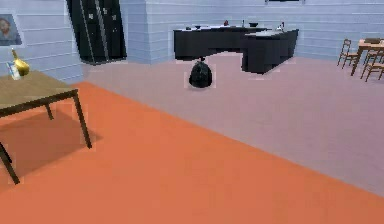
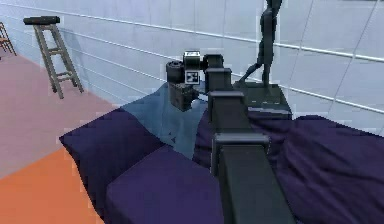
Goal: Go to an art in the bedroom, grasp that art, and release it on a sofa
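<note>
A dark statue of a standing figure (image 2: 264, 45) on a flat dark base rests on the back of a deep purple sofa (image 2: 150, 175), against the pale wall. My arm rises over the sofa's cushions. The gripper (image 2: 178, 88) sits just below the two white marked squares, level with the statue's base and to its left. A blue-grey cushion (image 2: 165, 115) lies right behind the gripper's far end, so I cannot tell whether it holds anything.
A wooden step stool (image 2: 55, 55) stands by the wall left of the sofa. Ahead are a wooden table (image 1: 35, 95) bearing a yellow object (image 1: 18, 64), a black bag (image 1: 200, 74) on the floor, dark kitchen counters (image 1: 240, 42), a black fridge (image 1: 97, 28) and chairs (image 1: 365, 55).
</note>
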